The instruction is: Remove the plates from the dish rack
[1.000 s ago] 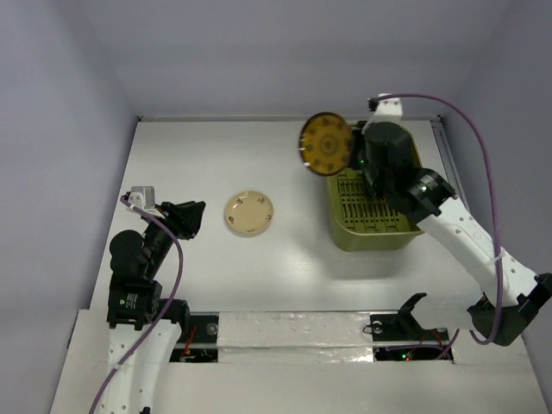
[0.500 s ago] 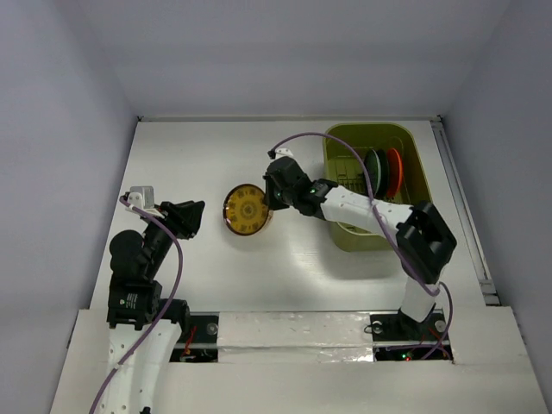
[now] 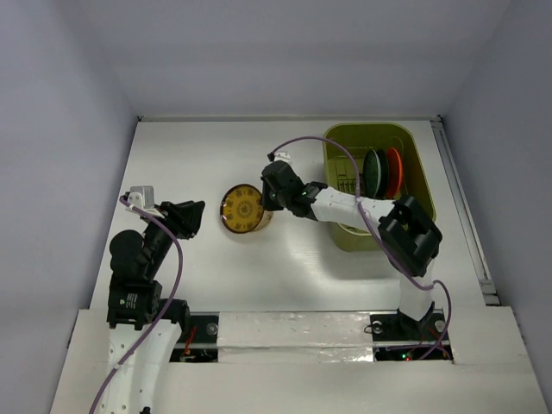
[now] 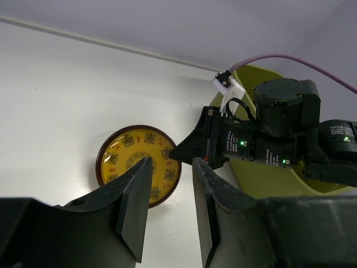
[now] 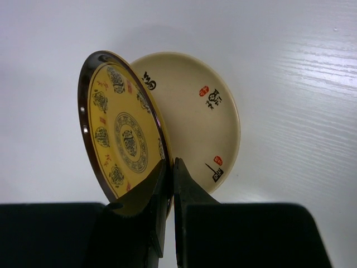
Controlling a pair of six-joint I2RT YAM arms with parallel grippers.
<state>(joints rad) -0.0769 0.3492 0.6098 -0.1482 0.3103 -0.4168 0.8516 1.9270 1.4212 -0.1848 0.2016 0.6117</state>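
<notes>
- Right gripper (image 5: 169, 167) clamped on rim of yellow-patterned plate (image 5: 120, 139) — plate tilted over cream plate (image 5: 206, 111) just ahead.
- White table (image 5: 290, 67) surrounds both rims.
- Dish rack (image 3: 345, 142) behind the wrist.
- Left gripper (image 4: 167, 190) parted, empty.

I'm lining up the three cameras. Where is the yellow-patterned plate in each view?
Top external: yellow-patterned plate mid-table, left of the dish rack.
Left wrist: the plate left of centre, partly behind the left fingers.
Right wrist: the plate left of centre, tilted, in front of the cream plate.
Shared landmark: the right gripper pinching its rim.
</notes>
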